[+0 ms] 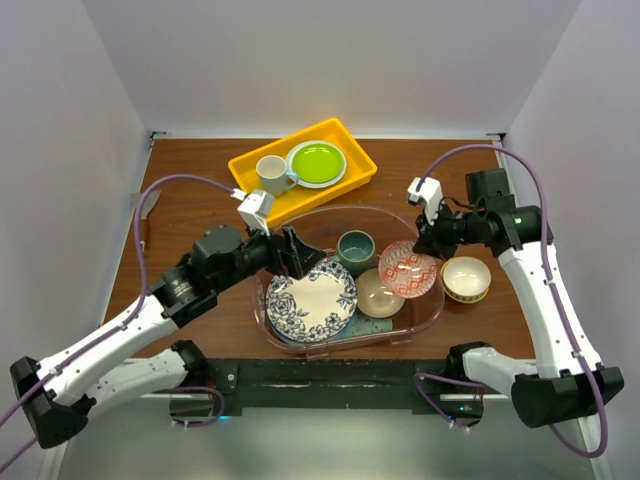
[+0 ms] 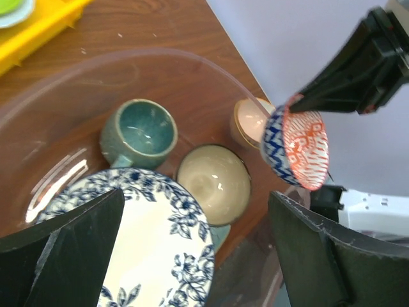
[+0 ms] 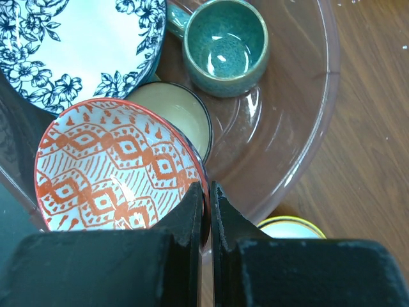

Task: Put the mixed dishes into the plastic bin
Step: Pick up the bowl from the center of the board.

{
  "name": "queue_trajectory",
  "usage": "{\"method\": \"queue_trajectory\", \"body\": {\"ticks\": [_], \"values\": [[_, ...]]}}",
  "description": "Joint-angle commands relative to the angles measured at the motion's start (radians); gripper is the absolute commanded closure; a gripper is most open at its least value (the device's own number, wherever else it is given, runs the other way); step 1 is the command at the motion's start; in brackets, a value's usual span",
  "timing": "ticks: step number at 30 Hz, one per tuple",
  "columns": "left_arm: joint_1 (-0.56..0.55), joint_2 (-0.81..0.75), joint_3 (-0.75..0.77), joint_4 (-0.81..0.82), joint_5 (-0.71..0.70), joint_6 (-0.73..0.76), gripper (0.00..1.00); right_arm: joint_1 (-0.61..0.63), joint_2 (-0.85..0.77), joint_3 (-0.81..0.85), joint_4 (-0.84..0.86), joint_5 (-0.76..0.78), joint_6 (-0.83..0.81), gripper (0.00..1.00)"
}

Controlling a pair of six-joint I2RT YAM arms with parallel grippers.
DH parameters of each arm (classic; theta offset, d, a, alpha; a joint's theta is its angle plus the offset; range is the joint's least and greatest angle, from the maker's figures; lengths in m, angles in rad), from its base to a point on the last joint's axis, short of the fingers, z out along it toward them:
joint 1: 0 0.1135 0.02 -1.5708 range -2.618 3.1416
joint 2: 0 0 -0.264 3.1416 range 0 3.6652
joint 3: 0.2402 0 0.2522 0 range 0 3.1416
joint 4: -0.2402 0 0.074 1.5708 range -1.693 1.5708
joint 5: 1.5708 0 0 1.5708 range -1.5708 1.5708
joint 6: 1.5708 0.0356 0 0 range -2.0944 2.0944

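Note:
The plastic bin (image 1: 300, 222) holds the blue-floral plate (image 1: 312, 300), the dark teal mug (image 1: 355, 247) and the tan bowl (image 1: 380, 293). A mint-green tray edge shows under the plate. My right gripper (image 1: 425, 245) is shut on the rim of the red-patterned bowl (image 1: 407, 270) and holds it tilted over the bin's right end; the right wrist view shows the rim pinched at the gripper (image 3: 208, 198). My left gripper (image 1: 297, 252) is open and empty above the plate (image 2: 153, 243). In the left wrist view the red-patterned bowl (image 2: 300, 148) hangs above the bin.
A yellow tray (image 1: 345, 140) at the back holds a white mug (image 1: 272, 175) and a lime-green plate (image 1: 316, 162). A small yellow-rimmed bowl (image 1: 465, 279) stands on the table right of the bin, just below my right gripper (image 3: 284, 227).

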Motion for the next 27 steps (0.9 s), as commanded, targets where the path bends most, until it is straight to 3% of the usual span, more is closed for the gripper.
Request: {"method": "queue_trajectory", "body": {"ticks": [1, 12, 27], "values": [[-0.107, 0.055, 0.100, -0.027, -0.152, -0.019, 0.00, 0.068, -0.007, 0.005, 0.069, 0.056, 0.061, 1.00], [-0.204, 0.126, 0.166, -0.073, -0.304, -0.076, 0.00, 0.157, 0.000, -0.004, 0.095, 0.128, 0.081, 1.00], [-0.276, 0.195, 0.238, -0.177, -0.465, -0.223, 0.00, 0.182, 0.006, -0.004, 0.115, 0.162, 0.095, 1.00]]}}
